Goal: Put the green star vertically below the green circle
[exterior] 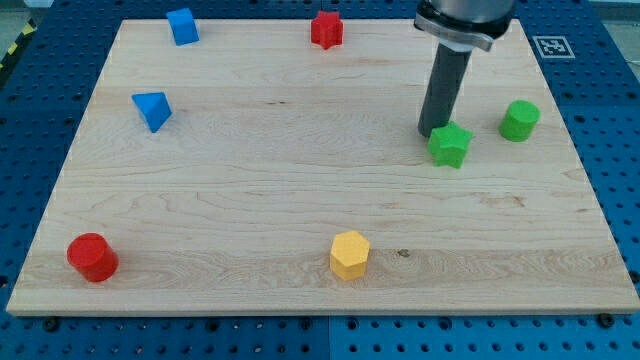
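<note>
The green star (pixel 451 145) lies on the wooden board (pixel 300 200) at the view's right. The green circle (pixel 519 120) stands to its right and slightly higher in the view, a short gap apart. My tip (pixel 430 132) comes down from the view's top and rests right at the star's upper left edge, touching or nearly touching it.
A blue cube (pixel 183 26) and a red star (pixel 326 29) sit near the board's top edge. A blue triangle (pixel 152 110) lies at the left. A red cylinder (pixel 92 257) is at the bottom left, a yellow hexagon (pixel 350 254) at the bottom middle.
</note>
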Action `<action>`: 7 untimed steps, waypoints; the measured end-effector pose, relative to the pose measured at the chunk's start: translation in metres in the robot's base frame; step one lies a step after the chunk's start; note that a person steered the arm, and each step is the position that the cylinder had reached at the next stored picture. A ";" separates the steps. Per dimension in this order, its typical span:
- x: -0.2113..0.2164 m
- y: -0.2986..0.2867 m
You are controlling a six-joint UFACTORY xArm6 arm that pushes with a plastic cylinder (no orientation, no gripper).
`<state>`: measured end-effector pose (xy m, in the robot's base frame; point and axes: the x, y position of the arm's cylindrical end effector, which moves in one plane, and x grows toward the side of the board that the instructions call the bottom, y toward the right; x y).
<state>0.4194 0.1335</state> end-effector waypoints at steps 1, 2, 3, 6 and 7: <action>0.015 0.019; 0.042 0.024; 0.079 0.024; 0.134 0.030; 0.115 0.028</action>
<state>0.5345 0.1615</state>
